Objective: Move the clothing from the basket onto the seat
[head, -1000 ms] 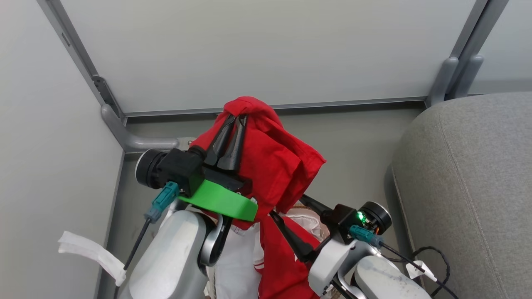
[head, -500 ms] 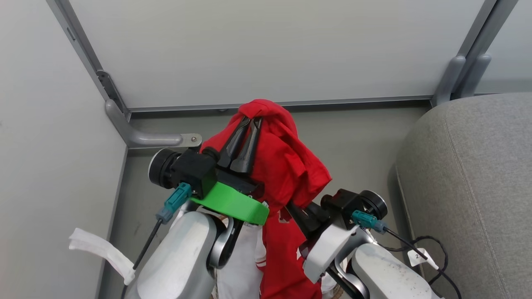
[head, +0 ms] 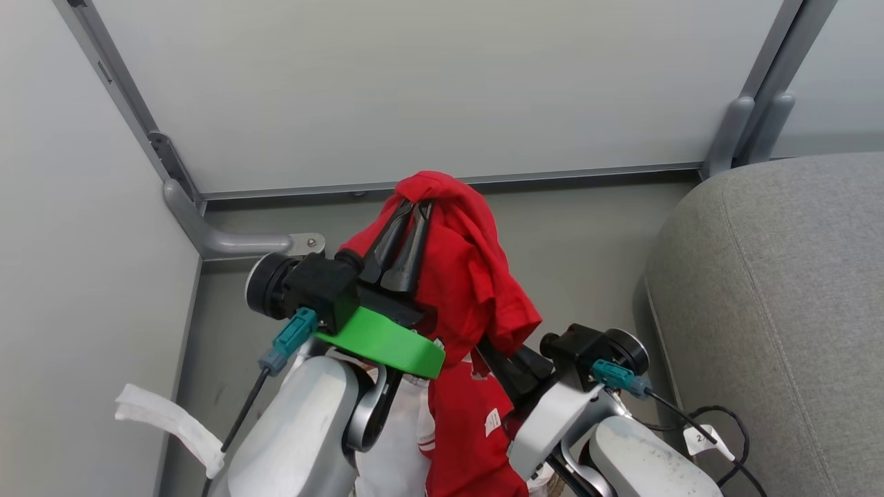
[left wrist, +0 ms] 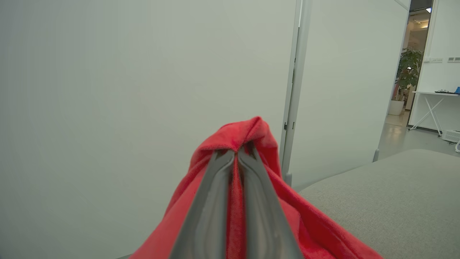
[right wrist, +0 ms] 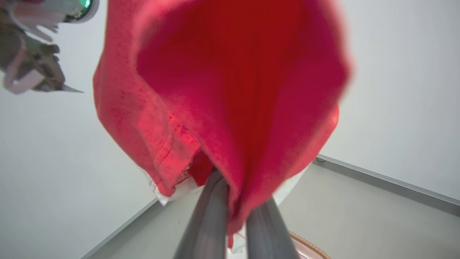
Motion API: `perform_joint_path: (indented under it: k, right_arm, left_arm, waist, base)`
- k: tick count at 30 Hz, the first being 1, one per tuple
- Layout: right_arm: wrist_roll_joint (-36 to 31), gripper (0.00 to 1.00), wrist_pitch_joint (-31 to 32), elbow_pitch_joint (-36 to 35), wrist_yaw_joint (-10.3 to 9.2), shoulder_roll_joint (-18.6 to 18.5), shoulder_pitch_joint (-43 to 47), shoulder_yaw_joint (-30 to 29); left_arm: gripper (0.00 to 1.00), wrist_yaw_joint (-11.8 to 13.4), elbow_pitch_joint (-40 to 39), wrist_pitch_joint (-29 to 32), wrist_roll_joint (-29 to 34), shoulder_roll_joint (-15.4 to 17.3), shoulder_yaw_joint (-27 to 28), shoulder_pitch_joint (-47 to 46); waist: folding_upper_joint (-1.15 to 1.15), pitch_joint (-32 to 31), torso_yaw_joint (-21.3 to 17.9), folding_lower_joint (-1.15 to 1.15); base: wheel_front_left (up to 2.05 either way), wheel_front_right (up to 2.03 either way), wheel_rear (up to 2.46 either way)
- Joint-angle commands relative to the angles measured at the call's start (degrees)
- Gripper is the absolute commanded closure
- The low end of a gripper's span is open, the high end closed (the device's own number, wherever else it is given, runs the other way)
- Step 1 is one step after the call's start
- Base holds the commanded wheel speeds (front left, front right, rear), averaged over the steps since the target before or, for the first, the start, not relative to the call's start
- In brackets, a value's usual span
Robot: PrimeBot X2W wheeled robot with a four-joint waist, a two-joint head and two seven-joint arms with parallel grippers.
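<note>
The grey seat (head: pixel 780 310) is the goal. The red clothing (head: pixel 469 276) hangs in the air to the left of the seat, not touching it. The basket (right wrist: pixel 309 247) is also left of the seat and lower than the cloth, with a bit of its brown rim in sight. The left jaws are pressed together on the garment's top fold. The right jaws pinch a lower part, nearer the seat. To carry it well, lift until the hanging tail clears the rim. Then swing both arms across to the seat together, with the cloth slack between grips.
</note>
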Motion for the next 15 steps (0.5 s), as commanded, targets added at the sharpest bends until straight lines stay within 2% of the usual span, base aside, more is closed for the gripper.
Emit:
perform_joint_path:
  k: [1,2,8,15]
  right_arm:
    - [-0.39,1.0,-0.11,-0.49,-0.08,-0.21,1.21,-0.63]
    - [-0.44,1.0,-0.11,-0.76,-0.08,-0.21,1.25,-0.86]
    - [-0.86,1.0,-0.12,-4.47,-0.08,-0.22,3.48,-4.16]
    - [-1.14,1.0,-0.12,-9.24,-0.07,-0.21,6.73,-7.87]
  left_arm:
    - [0.67,0.71,-0.57,-0.03,0.02,0.1,0.5,0.89]
    - [0.0,0.8,-0.39,-0.03,-0.01,0.1,0.55,1.04]
    - [0.0,1.39,-0.17,-0.03,1.57,0.1,1.71,2.03]
    - [0.0,0.49,1.05,0.0,4.2,0.12,4.18,3.79]
  waist:
    - [0.0,-0.06,-0.36,0.0]
    - [0.0,-0.05,-0.49,0.0]
    - [0.0,-0.05,-2.51,0.0]
    - [0.0,1.29,-9.5,0.0]
  base:
    - [0.0,0.0,0.0]
    - [0.0,0.0,0.0]
    - [0.0,0.0,0.0]
    - [0.0,0.0,0.0]
